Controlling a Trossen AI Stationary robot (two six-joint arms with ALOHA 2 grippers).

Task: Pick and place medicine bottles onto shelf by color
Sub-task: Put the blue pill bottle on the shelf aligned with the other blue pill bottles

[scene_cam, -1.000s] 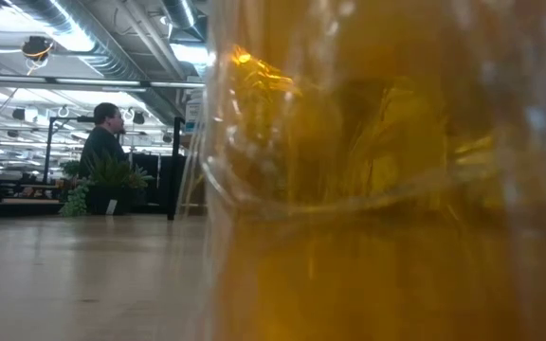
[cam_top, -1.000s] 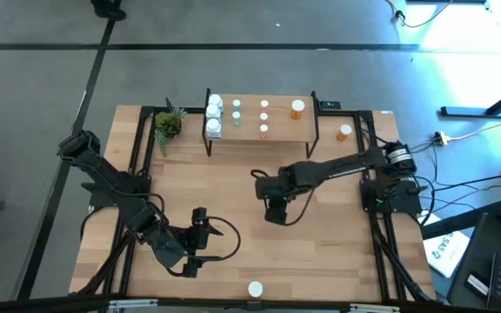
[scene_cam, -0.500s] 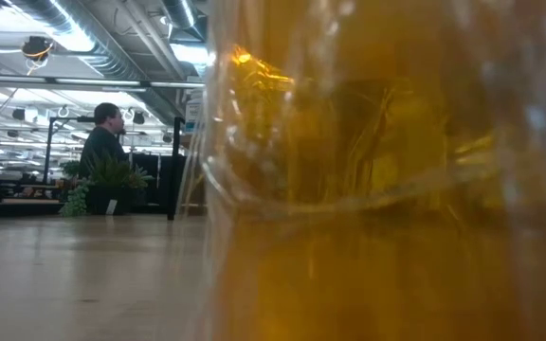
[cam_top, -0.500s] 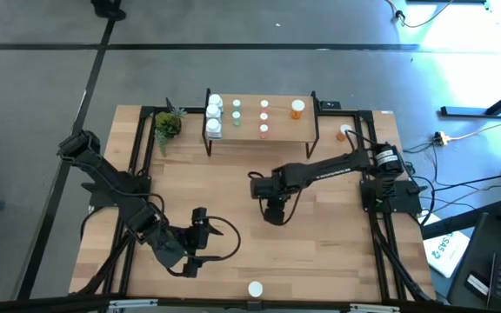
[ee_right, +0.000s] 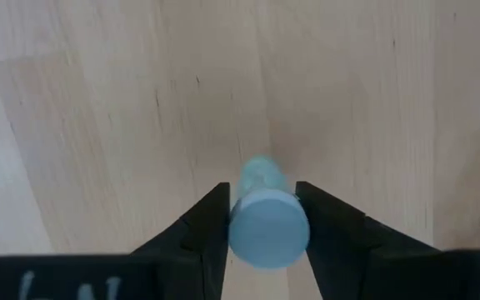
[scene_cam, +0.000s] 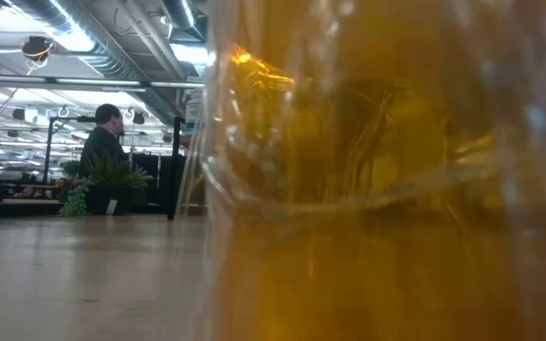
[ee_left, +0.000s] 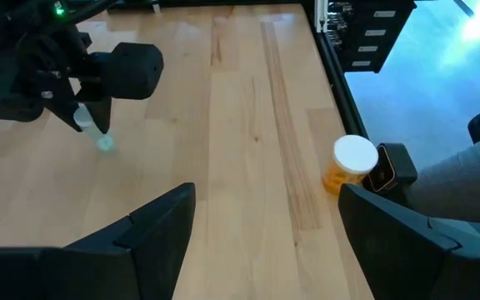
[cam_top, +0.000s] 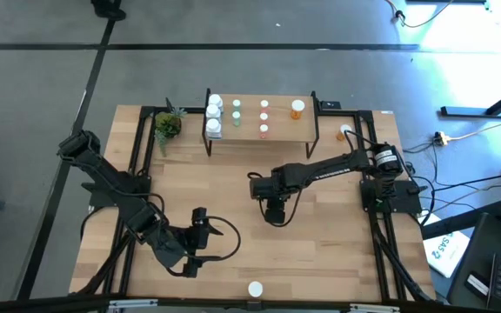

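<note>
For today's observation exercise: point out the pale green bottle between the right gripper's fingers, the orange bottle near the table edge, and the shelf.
pale green bottle (ee_right: 268, 231), right wrist view, on its cap.
orange bottle (ee_left: 352, 163), left wrist view, on its white cap.
shelf (cam_top: 281, 120), high view, on bare plank between the bottles.

- The worktop (cam_top: 233, 200) is pale wood with a smooth, matt finish and a fine, straight grain.
- The shelf (cam_top: 278, 122) is a light-wood plank on thin black metal legs.
- The right gripper (ee_right: 261, 229) has matt black fingers.
- The pale green bottle (ee_right: 265, 212) looks like smooth plastic.
- The orange bottle (ee_left: 350, 167) is glossy and translucent under a matt white cap.
</note>
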